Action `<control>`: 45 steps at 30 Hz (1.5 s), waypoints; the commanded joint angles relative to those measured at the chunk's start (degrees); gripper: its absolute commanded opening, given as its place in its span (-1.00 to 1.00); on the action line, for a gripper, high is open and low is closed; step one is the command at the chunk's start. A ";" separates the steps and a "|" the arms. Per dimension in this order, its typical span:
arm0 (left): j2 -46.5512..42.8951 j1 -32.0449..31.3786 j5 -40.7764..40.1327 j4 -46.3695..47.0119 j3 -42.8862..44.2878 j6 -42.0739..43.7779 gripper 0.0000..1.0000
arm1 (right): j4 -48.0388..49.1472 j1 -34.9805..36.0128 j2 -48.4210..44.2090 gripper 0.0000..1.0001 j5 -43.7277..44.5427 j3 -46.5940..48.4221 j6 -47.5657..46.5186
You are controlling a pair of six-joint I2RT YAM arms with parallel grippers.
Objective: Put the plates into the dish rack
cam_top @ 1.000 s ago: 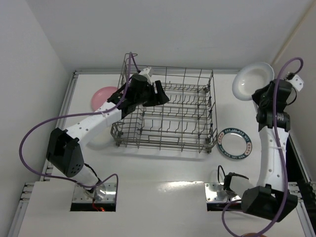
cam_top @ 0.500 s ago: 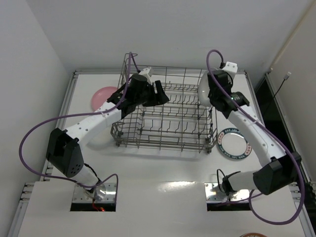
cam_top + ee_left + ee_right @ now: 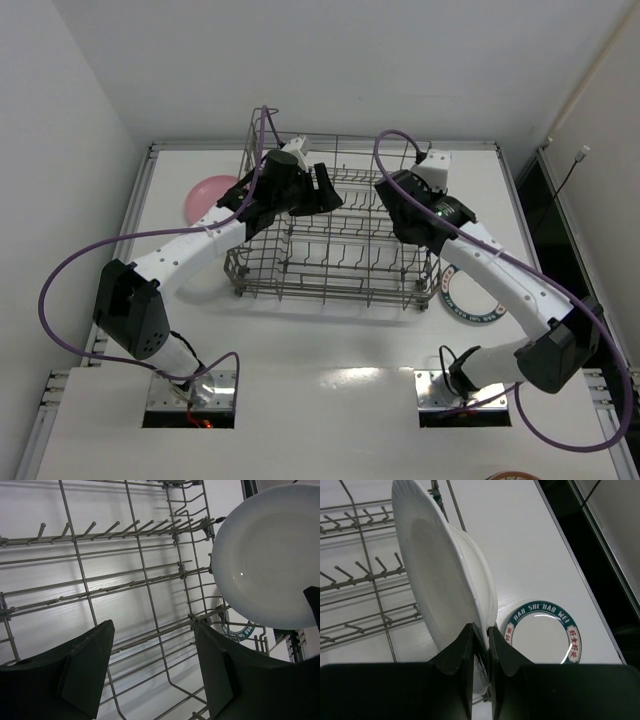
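top external only: pink plate (image 3: 203,192)

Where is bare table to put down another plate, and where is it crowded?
Free: the table strip between dish rack and arm bases; the far right corner behind the teal-rimmed plate. Crowded: over the rack, where the left tool and the right tool gripping a white plate hang.

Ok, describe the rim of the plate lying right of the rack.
Plate rim: dark teal, white lettering, red marks; best in right wrist view.
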 commanded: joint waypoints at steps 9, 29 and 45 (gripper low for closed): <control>-1.49 0.03 1.91 1.27 1.30 -0.05 0.24 | -8.36 4.09 0.76 -1.00 8.66 -3.79 13.56; -1.49 0.03 1.38 1.27 1.30 -0.05 0.24 | -13.73 9.01 11.48 -0.53 3.21 -3.18 22.61; -0.97 0.03 0.33 1.27 1.30 0.48 0.24 | -12.67 4.01 -27.78 0.53 0.48 -10.26 14.70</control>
